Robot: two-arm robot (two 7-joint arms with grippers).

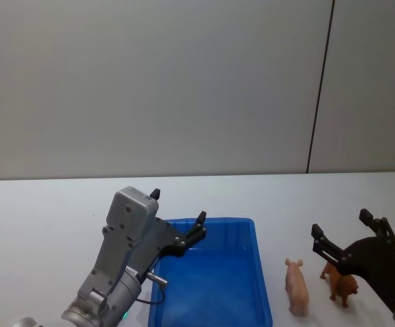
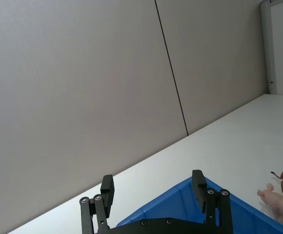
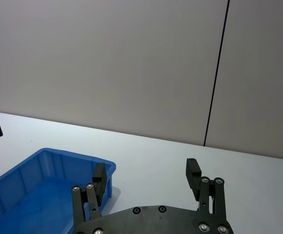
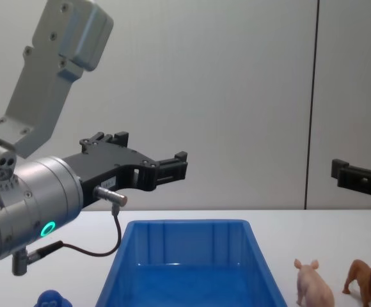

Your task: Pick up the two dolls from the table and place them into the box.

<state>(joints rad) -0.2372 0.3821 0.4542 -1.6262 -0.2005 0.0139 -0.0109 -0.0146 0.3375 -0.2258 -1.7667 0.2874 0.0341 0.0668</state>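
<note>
A pale pink pig doll (image 1: 296, 286) and a brown lion doll (image 1: 340, 285) stand side by side on the white table (image 1: 48, 204), just right of the blue box (image 1: 214, 222). My left gripper (image 1: 178, 205) hovers open and empty above the box's far left corner. Over the lion, my right gripper (image 1: 340, 222) is also open and empty. The chest view shows the pig (image 4: 313, 286), the lion (image 4: 368, 281), the box (image 4: 185, 243), the left gripper (image 4: 144, 150) and one finger (image 4: 348, 174) of the right gripper. The box's inside looks empty.
A grey wall with a dark vertical seam (image 1: 320, 88) rises behind the table. A small blue rounded object (image 4: 51, 299) peeks in at the chest view's lower left. White tabletop stretches to the left of the box and behind it.
</note>
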